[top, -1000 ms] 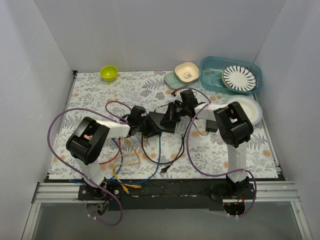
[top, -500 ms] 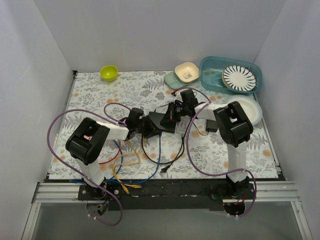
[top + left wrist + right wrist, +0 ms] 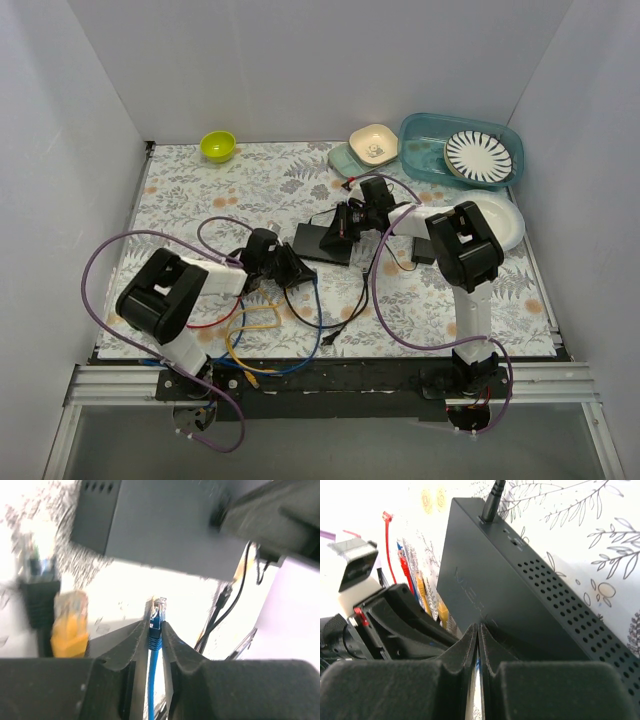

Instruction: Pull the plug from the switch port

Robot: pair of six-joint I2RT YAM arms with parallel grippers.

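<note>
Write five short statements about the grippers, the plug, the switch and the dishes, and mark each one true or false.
1. The left gripper pinches a blue plug between its fingers. True.
2. The blue plug sits in a port of the switch. False: it is out of the switch, with a gap between them.
3. The right gripper stands wide open above the table. False: its fingers are shut together, with the tips on the switch's top.
4. A striped plate lies in the teal tub. True.
5. The green bowl stands beside the right arm's base. False: it is at the far left of the table.
</note>
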